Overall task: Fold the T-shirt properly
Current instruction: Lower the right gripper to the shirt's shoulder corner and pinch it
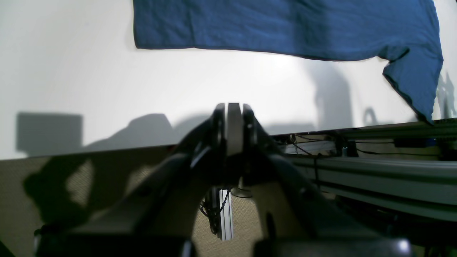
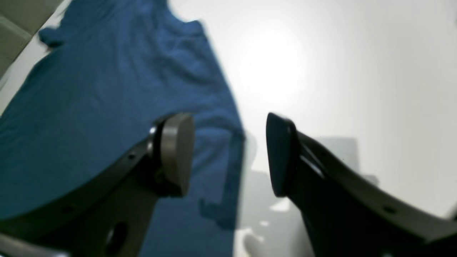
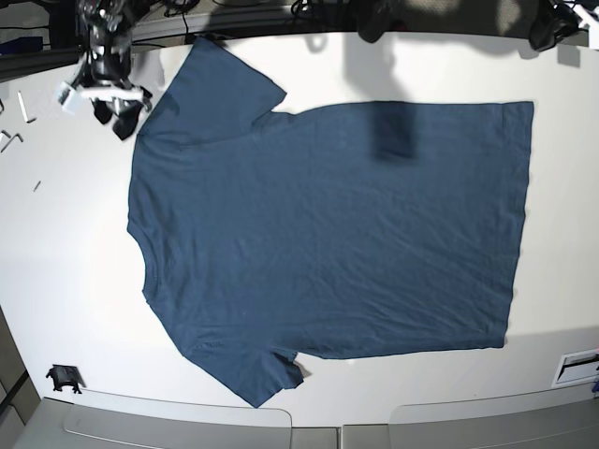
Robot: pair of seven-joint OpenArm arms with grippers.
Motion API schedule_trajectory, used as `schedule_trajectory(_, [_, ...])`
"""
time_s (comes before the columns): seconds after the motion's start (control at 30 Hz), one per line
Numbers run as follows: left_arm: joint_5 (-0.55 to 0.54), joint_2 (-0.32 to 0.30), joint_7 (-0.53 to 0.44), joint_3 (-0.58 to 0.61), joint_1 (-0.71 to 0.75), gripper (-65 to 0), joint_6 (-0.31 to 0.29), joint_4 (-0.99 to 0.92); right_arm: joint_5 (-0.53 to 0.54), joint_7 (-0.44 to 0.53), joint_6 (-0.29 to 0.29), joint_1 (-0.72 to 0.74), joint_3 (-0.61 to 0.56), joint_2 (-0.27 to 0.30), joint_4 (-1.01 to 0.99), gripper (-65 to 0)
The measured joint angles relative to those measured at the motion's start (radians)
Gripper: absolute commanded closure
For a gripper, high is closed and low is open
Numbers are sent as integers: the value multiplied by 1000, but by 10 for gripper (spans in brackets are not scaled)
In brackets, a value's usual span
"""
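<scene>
The dark blue T-shirt point(image 3: 328, 224) lies spread flat on the white table point(image 3: 65, 271), neck to the left and hem to the right. My right gripper point(image 3: 114, 114) hovers at the table's top left corner, just beside the upper sleeve, apart from the cloth. In the right wrist view this gripper point(image 2: 228, 157) is open with nothing between its fingers, and the T-shirt point(image 2: 107, 107) lies below and to its left. My left gripper point(image 1: 234, 121) is shut on nothing, off the table's edge, with the T-shirt point(image 1: 285, 28) farther ahead.
Small metal keys point(image 3: 11, 140) lie at the table's left edge. A black clip point(image 3: 64, 377) sits at the lower left and a paper label point(image 3: 576, 367) at the lower right. An aluminium rail point(image 1: 375, 171) with cables runs beside the left gripper.
</scene>
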Motion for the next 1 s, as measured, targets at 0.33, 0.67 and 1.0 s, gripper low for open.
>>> schedule_trajectory(0.33, [3, 0, 37, 0, 0, 0, 0, 0, 6, -6, 16, 86, 0, 11, -112, -313])
schedule_trajectory(0.67, [3, 0, 48, 0, 0, 0, 0, 0, 113, -55, 53, 218, 1, 10, -343, -312])
schedule_trajectory(1.0, [3, 0, 48, 0, 0, 0, 0, 0, 111, -63, 62, 220, -98, 12, -348, -284])
